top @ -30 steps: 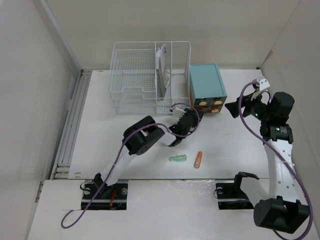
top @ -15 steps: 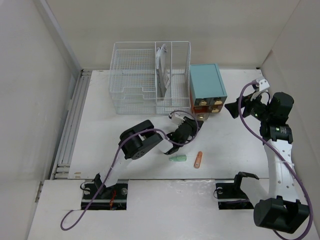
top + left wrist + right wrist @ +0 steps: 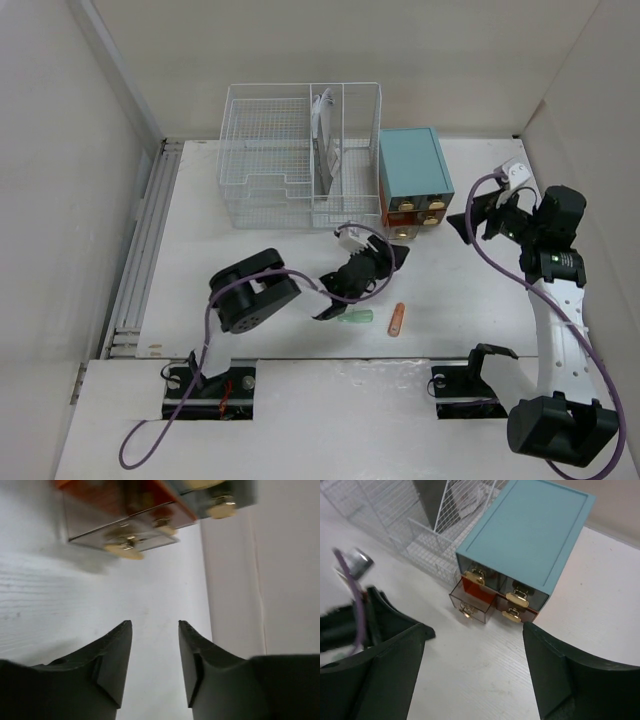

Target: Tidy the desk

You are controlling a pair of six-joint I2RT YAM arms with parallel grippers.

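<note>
The left gripper [image 3: 155, 626] is spread part-way with nothing between its fingers. It sits low over the surface [image 3: 250, 250], just in front of the teal cabinet [image 3: 412, 165] and pointing at the cabinet's front. The lower-left drawer [image 3: 120, 517] stands pulled a little way out of the cabinet, and its brass handle is clear of the fingertips.

On the side of this gripper away from the cabinet, towards the arm bases, a small green piece [image 3: 355, 317] and an orange-brown stick [image 3: 397, 319] lie loose on the surface, close together but not touching. The white wire basket [image 3: 300, 150] stands against the cabinet's left side.

The right gripper [image 3: 475, 630] is spread wide and empty. It hangs to the right of the cabinet, facing it.

The step in hand looks like stowing the loose pieces in that drawer. To do it well:

- **Check the drawer:** it looks only partly out, so confirm the gap will take a piece. If not, hook the handle and draw it straight out from the cabinet face.
- **Steady the cabinet:** the cabinet may slide, and the right gripper is well placed to hold it.
- **Pick up one piece at a time:** turn the left gripper away from the cabinet, come straight down and close across the short width. Take the green piece first, since it lies closer under the wrist.
- **Release low:** let each piece go low inside the drawer, not from above it.
</note>
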